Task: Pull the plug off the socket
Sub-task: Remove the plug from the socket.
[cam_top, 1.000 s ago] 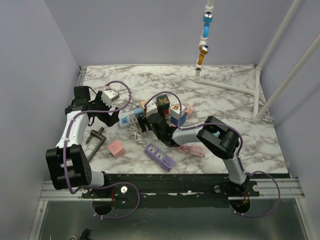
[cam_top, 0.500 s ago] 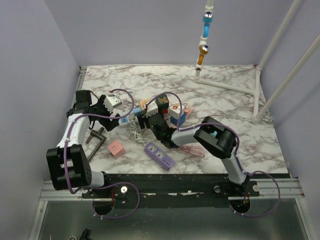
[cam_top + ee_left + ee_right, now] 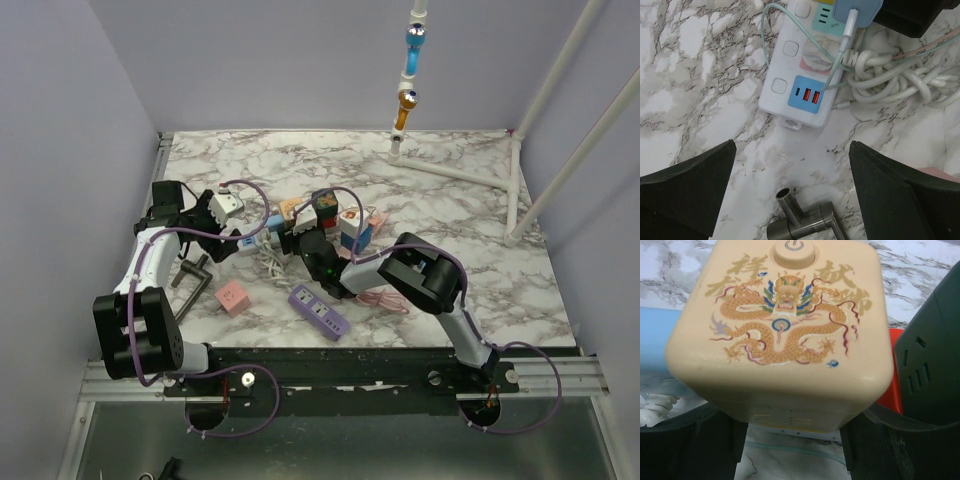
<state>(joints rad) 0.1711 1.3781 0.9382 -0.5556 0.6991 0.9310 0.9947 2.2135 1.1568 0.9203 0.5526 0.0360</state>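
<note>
A: Entry one, hazards. To be listed?

B: First, by judgement: whole power strip (image 3: 790, 85) lifting together with the cream dragon plug (image 3: 785, 335) on a straight pull. Cause: left gripper (image 3: 792, 167) hovering over the strip's blue USB end rather than pressing it down. Second: smooth rounded casing slipping free, with the pads catching only the near part of its sides. Third: snagging the white cord coil (image 3: 895, 85), or knocking the dark green block (image 3: 930, 350) just beside the plug.

A: Entry two, jaws. Right gripper (image 3: 795, 440)?

B: Pinching the cream dragon plug from both flanks. Plug apparently seated on the strip near the middle of the marble table (image 3: 470, 200); prongs hidden, so not certain.

A: Left?

B: Spread wide, holding nothing. Strip end and a metal pipe fitting (image 3: 800, 225) in view between the fingers, neither touched.
</note>
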